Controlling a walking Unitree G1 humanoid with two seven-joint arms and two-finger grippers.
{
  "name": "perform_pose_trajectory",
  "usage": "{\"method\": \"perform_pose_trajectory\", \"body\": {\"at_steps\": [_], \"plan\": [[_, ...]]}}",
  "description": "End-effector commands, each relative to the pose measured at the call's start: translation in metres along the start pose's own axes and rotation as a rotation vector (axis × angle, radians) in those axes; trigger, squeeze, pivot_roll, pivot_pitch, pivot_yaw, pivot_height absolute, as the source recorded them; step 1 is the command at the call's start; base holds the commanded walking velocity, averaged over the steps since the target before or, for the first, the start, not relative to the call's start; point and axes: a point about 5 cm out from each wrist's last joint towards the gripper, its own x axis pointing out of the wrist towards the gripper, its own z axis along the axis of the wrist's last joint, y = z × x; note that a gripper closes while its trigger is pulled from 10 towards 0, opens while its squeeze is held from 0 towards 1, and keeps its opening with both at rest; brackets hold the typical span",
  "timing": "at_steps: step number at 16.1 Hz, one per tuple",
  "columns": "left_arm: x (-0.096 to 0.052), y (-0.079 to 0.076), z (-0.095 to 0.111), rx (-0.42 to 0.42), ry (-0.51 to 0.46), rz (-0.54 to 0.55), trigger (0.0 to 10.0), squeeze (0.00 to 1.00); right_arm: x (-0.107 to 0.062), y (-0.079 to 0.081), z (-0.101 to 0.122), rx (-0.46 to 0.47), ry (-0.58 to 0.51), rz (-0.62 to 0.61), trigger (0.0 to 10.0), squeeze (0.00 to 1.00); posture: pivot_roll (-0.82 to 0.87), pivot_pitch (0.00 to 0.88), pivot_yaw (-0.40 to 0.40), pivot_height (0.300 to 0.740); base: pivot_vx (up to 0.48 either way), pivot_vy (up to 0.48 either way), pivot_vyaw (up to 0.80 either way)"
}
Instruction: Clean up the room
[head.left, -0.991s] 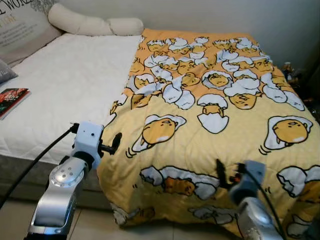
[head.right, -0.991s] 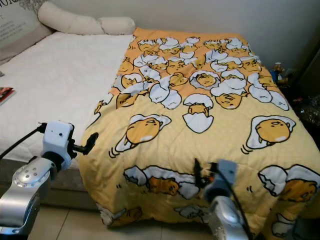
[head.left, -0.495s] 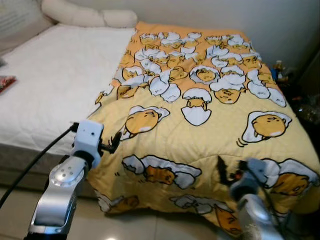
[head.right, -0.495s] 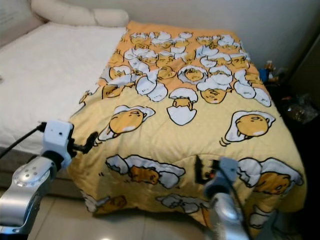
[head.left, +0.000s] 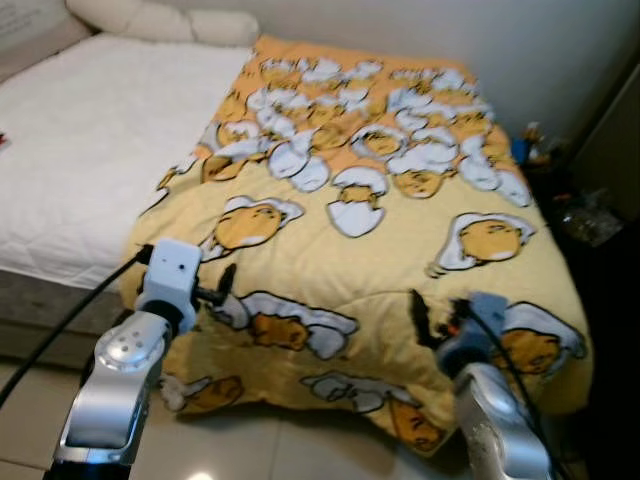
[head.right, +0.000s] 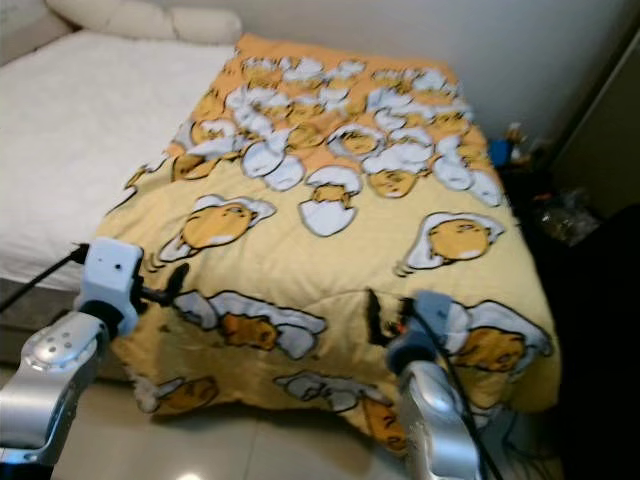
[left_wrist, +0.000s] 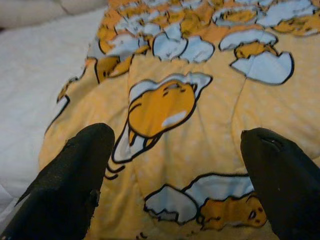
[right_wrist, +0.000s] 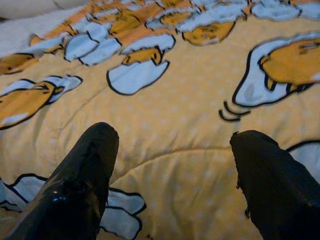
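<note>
A yellow blanket (head.left: 380, 230) printed with cartoon eggs covers the right half of the bed and hangs over its foot. The left half is bare white mattress (head.left: 80, 140). My left gripper (head.left: 226, 284) hovers open by the blanket's near left corner, nothing between its fingers (left_wrist: 75, 180). My right gripper (head.left: 422, 318) is open too, just above the blanket's near edge, with its fingers (right_wrist: 85, 175) apart over the yellow cloth.
White pillows (head.left: 160, 18) lie at the head of the bed against the wall. Small bottles (head.left: 528, 148) and dark clutter (head.left: 585, 215) fill the gap right of the bed. Glossy tiled floor (head.left: 250, 450) runs along the bed's foot.
The whole view has swung to the right and back; the book and grey cushion at the left have left the picture. Both arms have moved along with the view, grippers still open.
</note>
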Motion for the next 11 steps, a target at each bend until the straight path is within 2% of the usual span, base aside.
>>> {"method": "perform_pose_trajectory", "body": {"at_steps": [1,6,11], "plan": [[0.004,-0.006,0.006,0.003,-0.023,-0.02,10.0,1.0,-0.001,-0.009,0.0,-0.024,0.008,-0.035,10.0,0.0,0.03,0.0,-0.06,0.74,0.0,-0.259,0.0],[0.005,-0.005,0.006,-0.011,-0.024,-0.02,10.0,1.0,0.001,-0.006,-0.003,-0.026,0.012,-0.036,10.0,0.0,0.03,0.0,-0.052,0.74,0.0,-0.262,0.0],[0.006,-0.005,0.005,-0.018,-0.018,-0.02,10.0,1.0,0.004,-0.012,-0.01,-0.034,0.027,-0.034,10.0,0.0,0.02,0.0,-0.053,0.74,0.0,-0.261,0.0]]}}
